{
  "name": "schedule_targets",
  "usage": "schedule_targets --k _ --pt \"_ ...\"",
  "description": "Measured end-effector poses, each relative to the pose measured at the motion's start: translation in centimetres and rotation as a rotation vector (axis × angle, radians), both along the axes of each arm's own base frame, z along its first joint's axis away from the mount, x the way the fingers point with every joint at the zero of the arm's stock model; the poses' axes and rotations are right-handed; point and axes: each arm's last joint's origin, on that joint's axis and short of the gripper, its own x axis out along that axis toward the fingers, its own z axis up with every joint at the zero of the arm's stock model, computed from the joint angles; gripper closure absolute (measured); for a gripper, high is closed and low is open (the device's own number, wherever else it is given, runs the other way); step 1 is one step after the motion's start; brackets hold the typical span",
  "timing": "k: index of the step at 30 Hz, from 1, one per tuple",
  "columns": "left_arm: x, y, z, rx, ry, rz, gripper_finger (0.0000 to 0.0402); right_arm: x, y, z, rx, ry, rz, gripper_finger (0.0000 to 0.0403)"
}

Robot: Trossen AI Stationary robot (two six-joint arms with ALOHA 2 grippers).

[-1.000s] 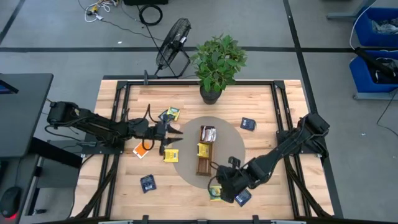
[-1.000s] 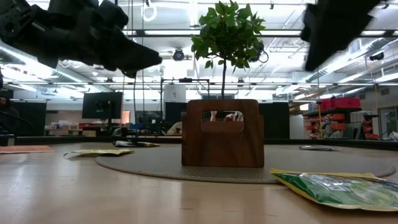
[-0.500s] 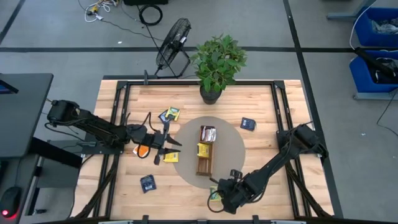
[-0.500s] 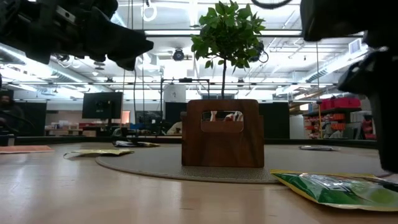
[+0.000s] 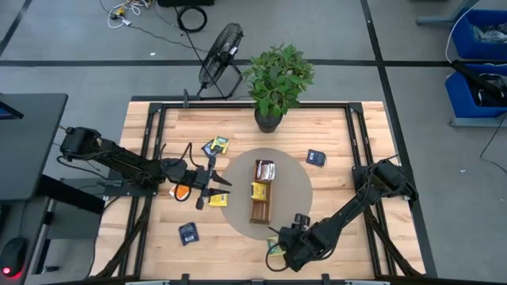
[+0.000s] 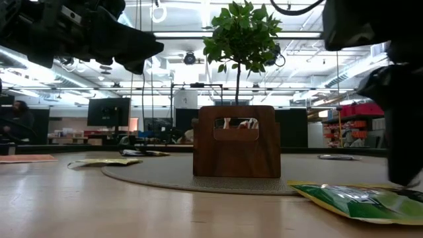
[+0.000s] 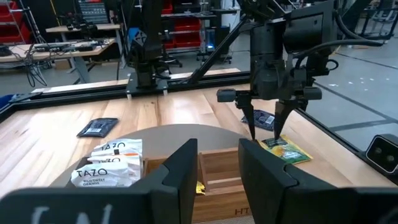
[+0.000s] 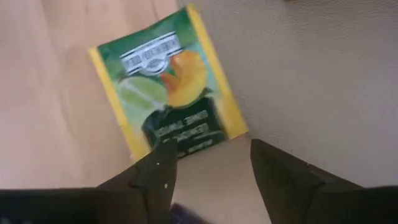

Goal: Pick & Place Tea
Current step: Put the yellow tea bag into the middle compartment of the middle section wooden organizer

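- Hovering low over the table's near edge, the right gripper (image 5: pixel 279 252) is seen in the high view directly above a green-yellow sachet (image 5: pixel 274 246).
- Its two fingers (image 8: pixel 158 177) are spread apart in the right wrist view, with nothing between them; the green-yellow sachet (image 8: pixel 168 90) lies flat just ahead of the tips, partly on bare wood and partly on the grey round mat (image 8: pixel 298 68).
- From the left wrist view the same gripper (image 7: pixel 265 121) is shown pointing straight down, tips parted, just above that sachet (image 7: pixel 285 149).
- In the low view the sachet (image 6: pixel 360 200) is seen lying flat at the mat's edge.
- The left gripper (image 5: pixel 212 184) is held above the table to the left of the mat (image 5: pixel 293 170). Its fingers (image 7: pixel 180 171) stand partly apart; nothing is held.
- A long wooden tray (image 5: pixel 261 208) sits on the middle of the mat, with several white-and-orange sachets (image 5: pixel 264 169) at its far end and a yellow sachet (image 5: pixel 258 190) midway.
- Loose sachets remain on the table: an orange one (image 5: pixel 181 191) and a yellow one (image 5: pixel 217 199) beside the left gripper, a navy one (image 5: pixel 188 233) nearer the front, a navy one (image 5: pixel 315 157) right of the mat, and a small cluster (image 5: pixel 216 145) towards the back.
- A potted plant (image 5: pixel 277 79) stands at the table's far edge.
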Motion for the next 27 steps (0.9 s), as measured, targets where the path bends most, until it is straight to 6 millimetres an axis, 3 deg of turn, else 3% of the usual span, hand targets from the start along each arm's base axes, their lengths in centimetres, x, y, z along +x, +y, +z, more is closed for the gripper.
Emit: schedule_targets --k 17,21,27 --pt "0.00 0.00 -0.01 0.001 0.001 0.000 0.0280 0.46 -0.03 -0.38 -0.001 -0.017 0.015 0.0244" --pt "0.00 0.00 -0.01 0.001 0.001 0.000 0.0280 0.45 -0.04 -0.38 0.000 -0.015 0.015 0.0282" --pt "0.00 0.00 -0.01 0.002 0.001 0.000 0.0280 0.46 -0.02 -0.39 0.008 -0.013 0.010 0.0378"
